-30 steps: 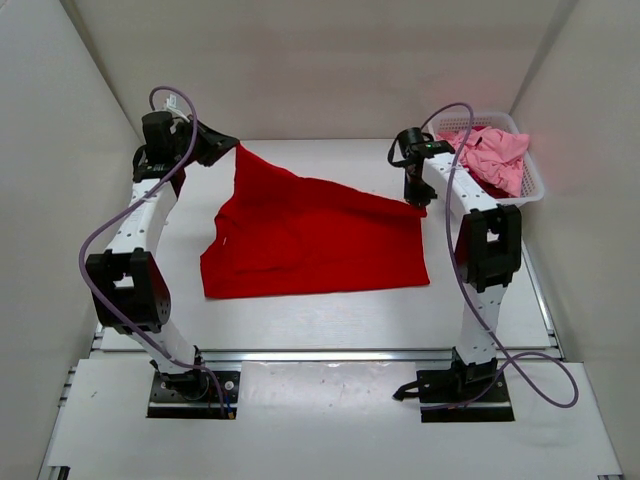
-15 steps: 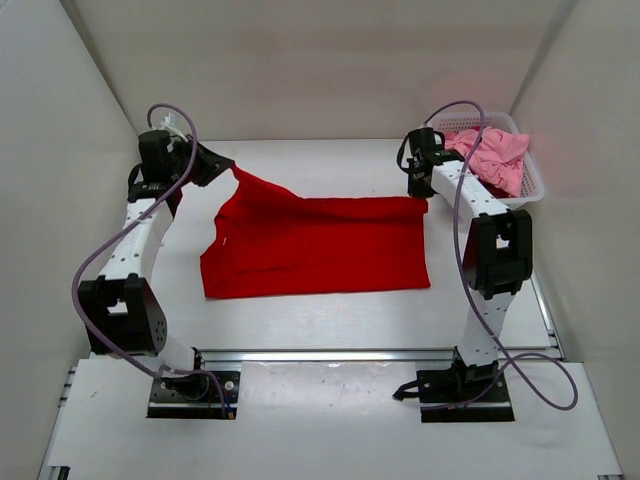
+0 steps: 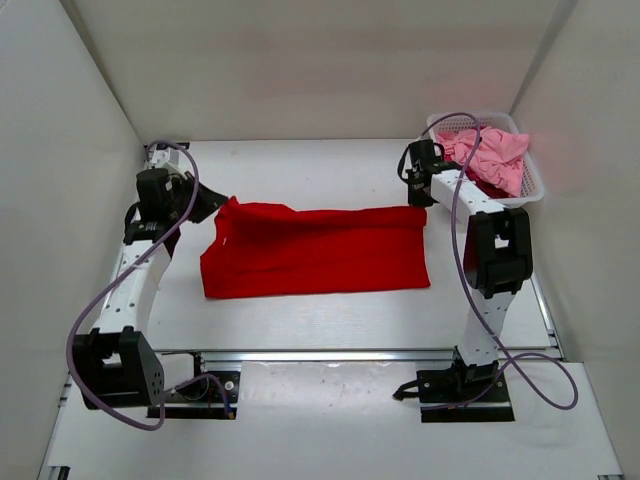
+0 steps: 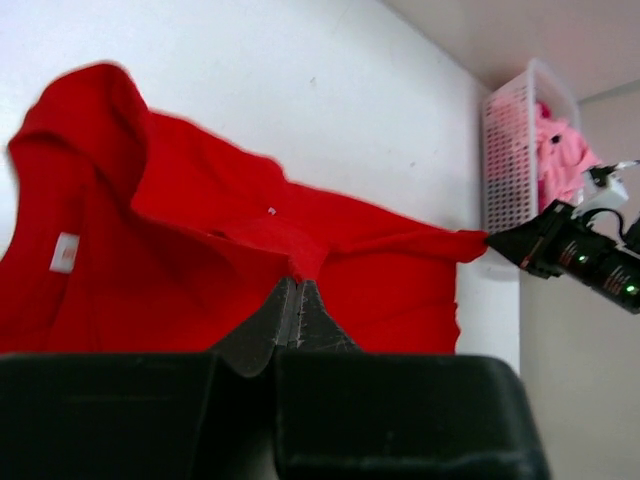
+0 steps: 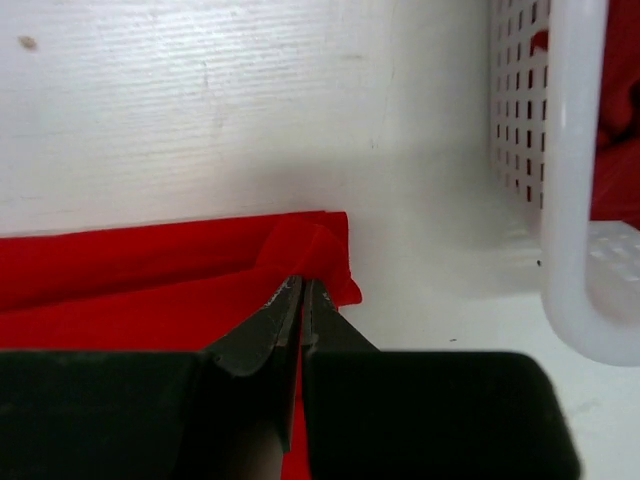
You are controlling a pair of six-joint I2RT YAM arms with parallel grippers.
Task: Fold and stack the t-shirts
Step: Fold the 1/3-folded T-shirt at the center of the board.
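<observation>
The bright red t-shirt [image 3: 315, 250] lies spread across the middle of the table. My left gripper [image 3: 222, 203] is shut on its far left edge [image 4: 300, 255], held well above the table. My right gripper [image 3: 421, 207] is shut on its far right corner [image 5: 310, 250], down at table level. The cloth between them is stretched in a nearly straight line. A light pink t-shirt [image 3: 495, 155] and a bit of darker red cloth [image 3: 490, 188] sit in the white lattice basket [image 3: 533, 185]. The magenta shirt is not distinguishable.
The basket stands at the back right, right beside my right arm; its rim [image 5: 575, 200] shows close by in the right wrist view. White walls enclose the table at left, right and back. A metal rail [image 3: 330, 355] runs along the near edge.
Both grippers have lowered the shirt's far edge a little, the left one also moving it toward the near side. The shirt now lies flatter and narrower.
</observation>
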